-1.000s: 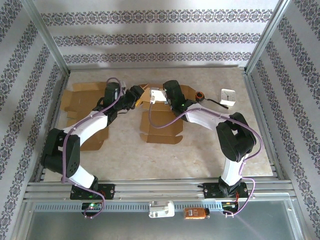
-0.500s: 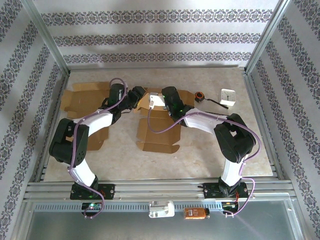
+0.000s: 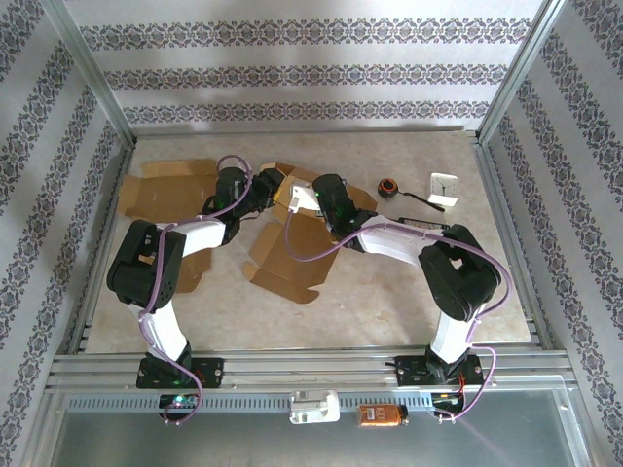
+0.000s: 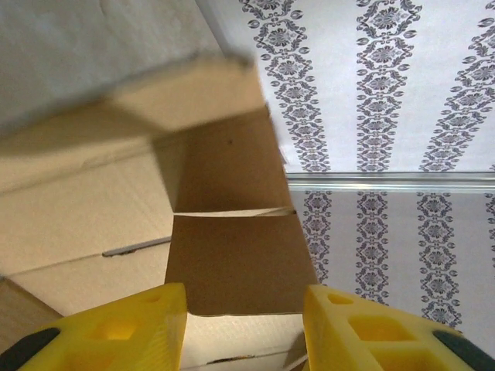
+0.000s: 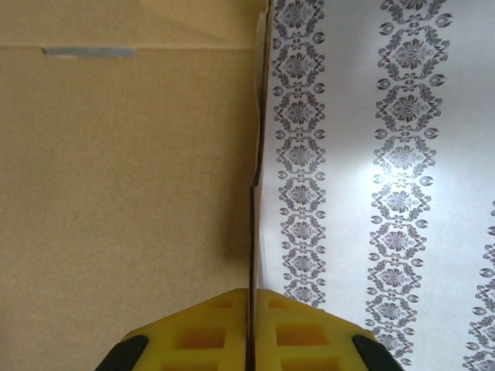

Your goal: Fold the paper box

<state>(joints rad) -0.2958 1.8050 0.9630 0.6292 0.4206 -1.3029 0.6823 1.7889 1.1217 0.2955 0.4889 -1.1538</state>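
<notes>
The paper box (image 3: pixel 282 255) is a flat brown cardboard blank, raised off the table at its far end and tilted with its near end toward the left. My right gripper (image 3: pixel 306 198) holds its far edge. In the right wrist view the gripper (image 5: pixel 251 297) is shut on the thin cardboard edge (image 5: pixel 252 232), with the panel (image 5: pixel 124 193) spreading to the left. My left gripper (image 3: pixel 264 188) sits just left of it at the box's far left corner. In the left wrist view the gripper (image 4: pixel 246 309) is open, and a brown flap (image 4: pixel 236 263) spans the gap just beyond its yellow fingers (image 4: pixel 147 325).
A second flat cardboard blank (image 3: pixel 161 185) lies at the far left under the left arm. A black tool with an orange ring (image 3: pixel 388 187) and a small white clock (image 3: pixel 445 187) sit at the far right. Patterned walls close in the table.
The box has swung round, its near end moving left and toward the arms. Both grippers have shifted only a little. The left jaws have narrowed.
</notes>
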